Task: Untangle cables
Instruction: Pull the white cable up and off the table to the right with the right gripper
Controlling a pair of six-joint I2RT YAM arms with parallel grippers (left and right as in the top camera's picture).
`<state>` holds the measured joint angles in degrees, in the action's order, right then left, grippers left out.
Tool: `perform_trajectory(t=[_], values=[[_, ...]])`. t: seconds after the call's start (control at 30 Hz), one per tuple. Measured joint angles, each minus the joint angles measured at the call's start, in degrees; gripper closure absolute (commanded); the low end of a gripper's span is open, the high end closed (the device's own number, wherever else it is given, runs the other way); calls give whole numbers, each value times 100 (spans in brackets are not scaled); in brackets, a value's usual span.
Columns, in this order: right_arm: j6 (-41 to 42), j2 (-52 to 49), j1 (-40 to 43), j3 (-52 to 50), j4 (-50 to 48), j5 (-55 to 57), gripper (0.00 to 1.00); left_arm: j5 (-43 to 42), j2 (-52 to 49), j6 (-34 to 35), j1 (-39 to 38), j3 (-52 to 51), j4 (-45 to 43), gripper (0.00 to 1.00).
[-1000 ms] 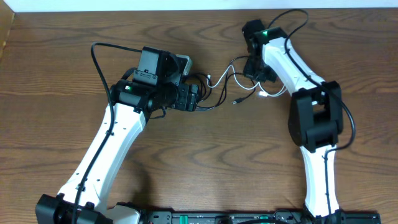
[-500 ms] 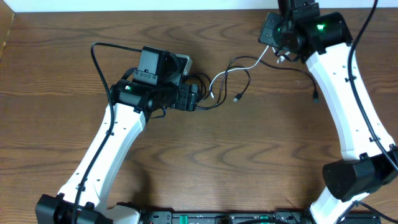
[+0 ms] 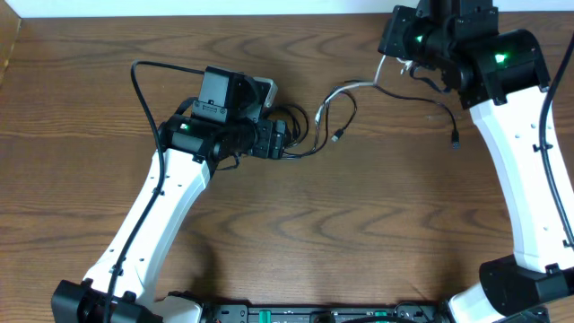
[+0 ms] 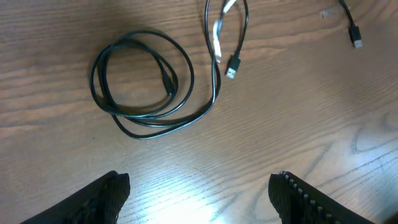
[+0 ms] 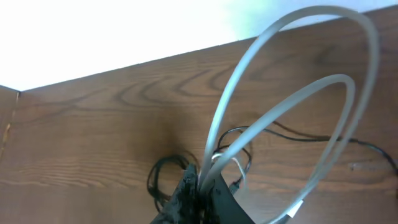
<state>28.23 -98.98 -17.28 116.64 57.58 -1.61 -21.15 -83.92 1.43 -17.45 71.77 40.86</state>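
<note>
Your right gripper (image 5: 199, 186) is pinched shut on the white cable (image 3: 354, 85), holding it up at one o'clock. At centre it crosses the black cable (image 4: 143, 116). Your left gripper (image 4: 199, 180) gapes wide and empty over the coil, and I judge the untangling well under way.

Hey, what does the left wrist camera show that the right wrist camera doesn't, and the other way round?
Only the left wrist: the plug farther right, and the left gripper open and holding nothing.
Only the right wrist: the right gripper shut on the white cable, whose loops arch up close to the lens, and the table's far edge against a white wall.
Both: the wooden table, the black cable lying coiled, a plug beside it, and a stretch of the white cable.
</note>
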Motion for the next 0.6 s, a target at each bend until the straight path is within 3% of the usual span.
perform_trajectory(t=[0.2,0.43,0.6], values=[[-433,116,114,531,138,-20,99,-2,0,0,0,0,-109,23],[-857,765,389,1134,1333,345,99,-289,0,2,0,0,-291,23],[-942,-7,409,1139,1987,667,99,-323,0,4,0,0,-328,23]])
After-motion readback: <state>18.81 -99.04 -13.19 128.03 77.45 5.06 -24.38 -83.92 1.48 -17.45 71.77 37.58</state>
